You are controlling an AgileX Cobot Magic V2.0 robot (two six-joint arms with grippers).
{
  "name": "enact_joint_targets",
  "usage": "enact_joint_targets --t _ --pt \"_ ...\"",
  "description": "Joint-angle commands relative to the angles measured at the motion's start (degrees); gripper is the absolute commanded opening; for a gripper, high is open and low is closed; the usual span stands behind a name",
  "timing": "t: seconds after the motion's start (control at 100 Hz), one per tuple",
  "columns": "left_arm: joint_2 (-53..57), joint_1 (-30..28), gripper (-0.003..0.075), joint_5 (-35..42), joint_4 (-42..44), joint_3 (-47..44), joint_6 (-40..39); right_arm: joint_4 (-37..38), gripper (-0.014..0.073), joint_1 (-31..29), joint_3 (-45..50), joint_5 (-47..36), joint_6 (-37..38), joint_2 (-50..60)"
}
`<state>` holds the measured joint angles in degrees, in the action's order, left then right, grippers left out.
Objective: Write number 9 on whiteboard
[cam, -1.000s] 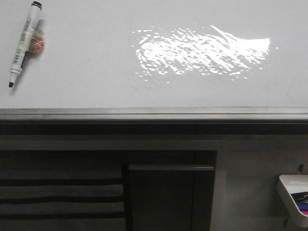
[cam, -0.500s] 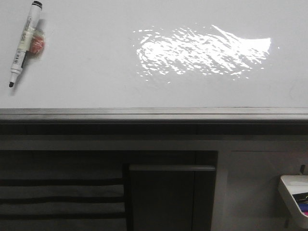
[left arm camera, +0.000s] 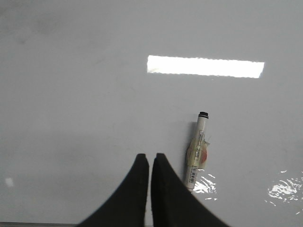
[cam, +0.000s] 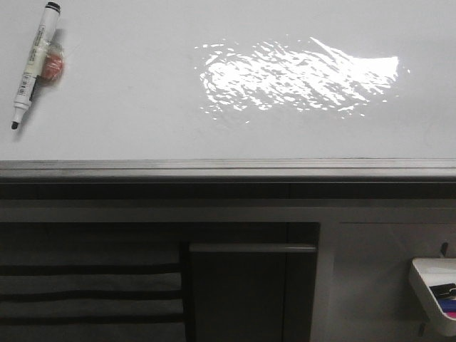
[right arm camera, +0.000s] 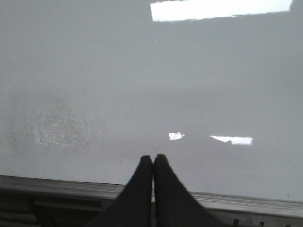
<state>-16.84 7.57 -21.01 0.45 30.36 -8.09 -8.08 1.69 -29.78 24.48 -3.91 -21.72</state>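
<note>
Whiteboard (cam: pixel 142 78): lies flat, glossy white, no marker stroke visible on it in any view; the number 9 is not written.
Board glare: bright rippled patch (cam: pixel 299 75) on the far half of the board in the front view; a long rectangular light reflection (left arm camera: pixel 204 66) shows in the left wrist view.
Board edge: grey metal strip (cam: pixel 228 168) along the near side; the right wrist view shows this strip just beneath the right gripper's tips.
Marker (cam: pixel 30 63): white barrel, black cap end and a dark tip at the other end, lying flat on the board near its far-left corner in the front view. A pale band with an orange-red patch (cam: pixel 54 65) sits at mid-barrel.
Left gripper (left arm camera: pixel 150 161): black fingers pressed nearly together, only a thin slit between them, holding nothing. It hangs over the board with the marker (left arm camera: pixel 196 150) just beside the fingers, not touching them.
Right gripper (right arm camera: pixel 153 161): fingers closed tip to tip, empty, above the board's near edge; a dull scuffed patch (right arm camera: pixel 52 127) lies off to one side, well apart from the tips.
Cabinet front (cam: pixel 249 285): grey with dark panels, below the board edge.
Tray (cam: pixel 436 292): white, at the lower right of the front view, with dark and coloured items inside, too small to identify.
</note>
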Motion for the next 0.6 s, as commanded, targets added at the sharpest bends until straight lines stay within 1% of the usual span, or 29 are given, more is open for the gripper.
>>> enact_joint_targets --t 0.0,0.5,0.59 --pt "-1.93 -0.03 -0.0020 3.14 -0.45 2.06 0.16 0.01 -0.0072 -0.31 -2.06 -3.64 -0.02 -1.70" --pt "-2.14 -0.03 -0.0020 3.00 -0.45 1.85 0.16 0.01 -0.0072 -0.31 -2.06 -5.07 -0.02 -1.80" --pt "-2.14 -0.03 -0.0020 3.24 3.66 1.74 0.31 0.53 -0.0069 -0.31 -2.06 -5.02 -0.02 -1.80"
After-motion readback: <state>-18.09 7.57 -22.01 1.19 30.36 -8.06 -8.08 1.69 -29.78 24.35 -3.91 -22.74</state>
